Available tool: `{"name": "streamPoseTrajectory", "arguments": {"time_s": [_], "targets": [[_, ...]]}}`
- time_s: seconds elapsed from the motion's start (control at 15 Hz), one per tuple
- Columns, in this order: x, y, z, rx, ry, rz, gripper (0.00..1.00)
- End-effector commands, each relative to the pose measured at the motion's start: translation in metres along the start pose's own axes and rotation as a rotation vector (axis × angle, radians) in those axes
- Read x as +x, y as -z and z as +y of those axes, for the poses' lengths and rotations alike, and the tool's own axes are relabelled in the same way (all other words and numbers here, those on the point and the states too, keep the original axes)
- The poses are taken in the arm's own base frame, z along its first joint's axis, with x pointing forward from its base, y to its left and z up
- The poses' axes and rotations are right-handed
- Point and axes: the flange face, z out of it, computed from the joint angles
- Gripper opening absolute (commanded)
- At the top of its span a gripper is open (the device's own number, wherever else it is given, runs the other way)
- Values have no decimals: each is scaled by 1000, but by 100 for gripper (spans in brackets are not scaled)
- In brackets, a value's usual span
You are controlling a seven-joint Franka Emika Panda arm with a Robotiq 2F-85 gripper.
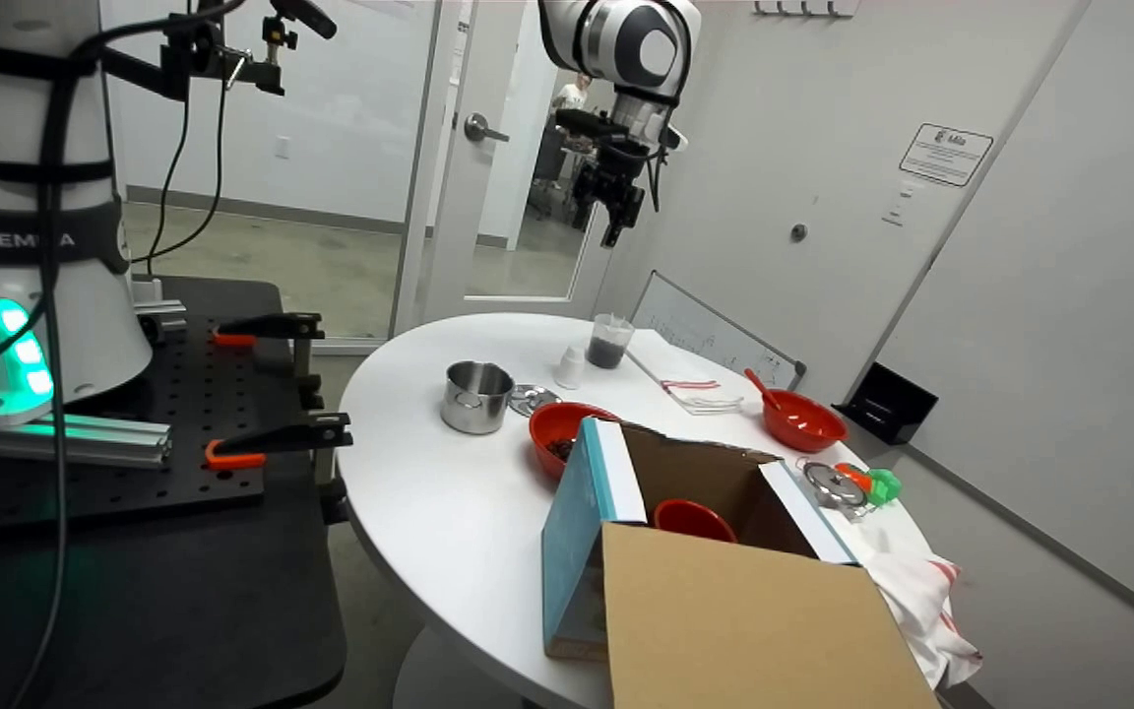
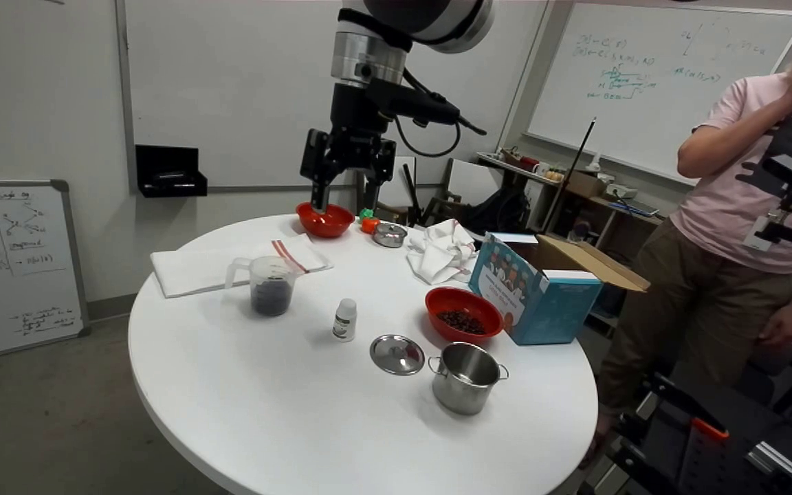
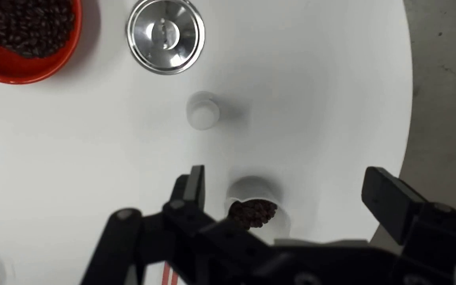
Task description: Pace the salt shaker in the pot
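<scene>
The salt shaker is a small white capped bottle standing upright on the white table in both exterior views. It also shows from above in the wrist view. The shiny steel pot stands upright with its top open; an exterior view shows two small side loops. The pot is out of the wrist view. My gripper is open and empty, with fingers wide apart. It hangs high above the table in both exterior views, apart from the shaker and the pot.
A steel lid lies between shaker and pot. A red bowl of beans and a blue box stand close by. A clear measuring cup with dark contents stands past the shaker. A folded towel lies behind the cup.
</scene>
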Motion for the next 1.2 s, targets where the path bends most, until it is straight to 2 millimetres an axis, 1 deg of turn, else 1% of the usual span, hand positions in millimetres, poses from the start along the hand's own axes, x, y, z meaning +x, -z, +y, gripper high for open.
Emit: {"name": "streamPoseTrajectory", "arguments": {"time_s": [0.0,0.13,0.27,0.47,0.73,0.93,1.13], "targets": [[7,-10,-40,2,-41,30,100],[11,-16,-49,18,-72,52,100],[21,-24,-45,30,-107,84,100],[36,-40,-27,10,-156,105,100],[46,-66,6,-23,-202,45,100],[48,-89,17,-36,-227,-6,100],[50,-106,27,-35,-254,-46,100]]}}
